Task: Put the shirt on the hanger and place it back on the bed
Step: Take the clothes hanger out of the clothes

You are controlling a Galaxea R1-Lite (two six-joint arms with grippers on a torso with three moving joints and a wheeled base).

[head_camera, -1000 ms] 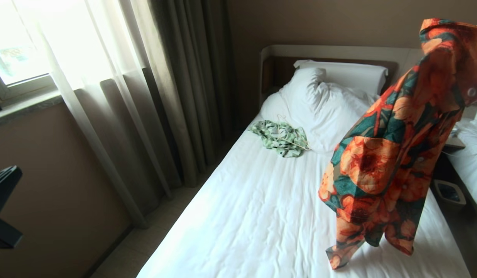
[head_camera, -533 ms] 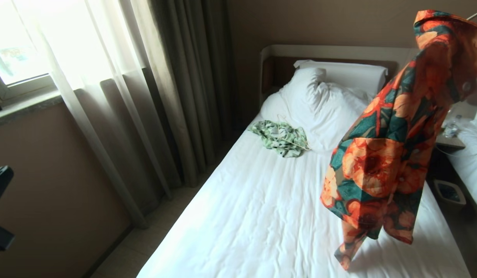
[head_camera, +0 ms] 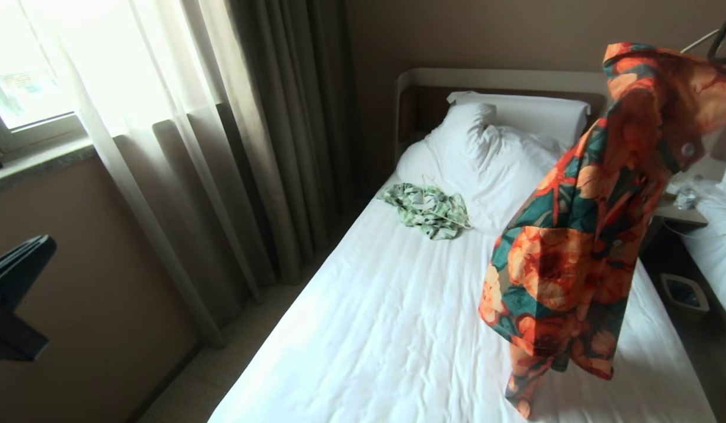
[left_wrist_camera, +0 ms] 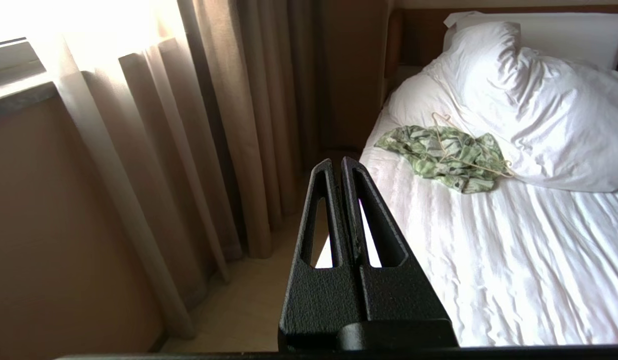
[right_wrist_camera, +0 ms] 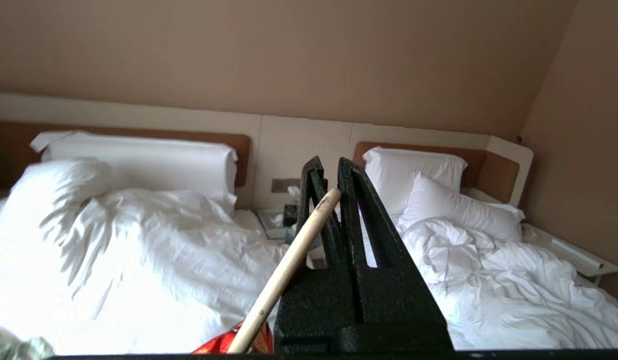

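Two white beds [right_wrist_camera: 154, 250], beige walls [right_wrist_camera: 289, 55]

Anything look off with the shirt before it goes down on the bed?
The shirt hangs lopsided and bunched from the hanger, which the right gripper grips, above the bed. It looks draped, not squarely shouldered.

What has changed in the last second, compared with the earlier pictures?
The shirt, hanging from the hanger clamped in the right end effector, swung slightly left. The left end effector rose a little. The bed and the green shirt stayed.
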